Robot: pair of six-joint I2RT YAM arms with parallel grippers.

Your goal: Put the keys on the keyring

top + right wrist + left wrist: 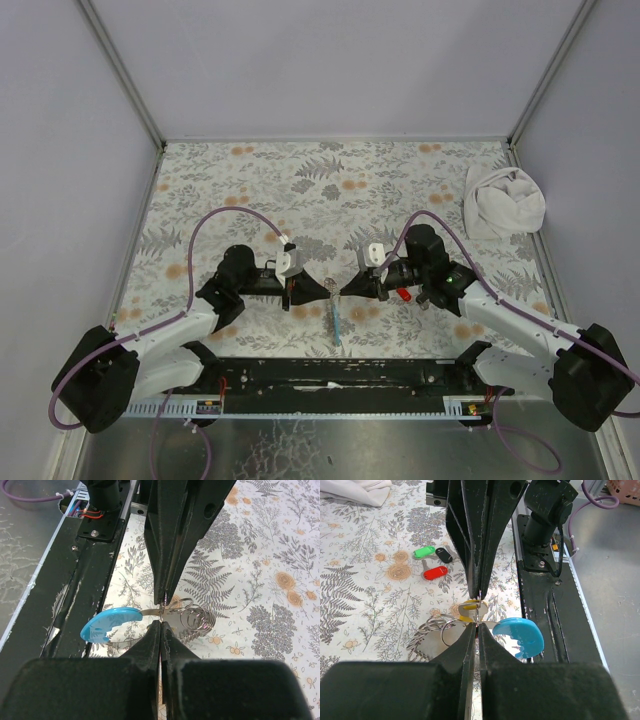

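Observation:
My two grippers meet tip to tip above the table's front middle. The left gripper [326,290] [479,626] is shut on the thin grey part of the keyring [492,624]. Its light blue crescent [522,636] [107,624] sticks out toward the front rail, and the keyring hangs below the tips in the top view [336,322]. The right gripper [346,289] [161,622] is shut, seemingly on the tan-yellow key [469,610] at the hoop. Several small silver rings [431,630] [195,617] hang beside it. The green key [424,552], black key [444,555] and red key [435,572] [403,294] lie on the table.
A white cloth bundle [503,203] [360,490] lies at the back right of the flowered tabletop [250,190]. The black front rail [330,385] [85,580] runs just below the grippers. White walls close the left, back and right sides.

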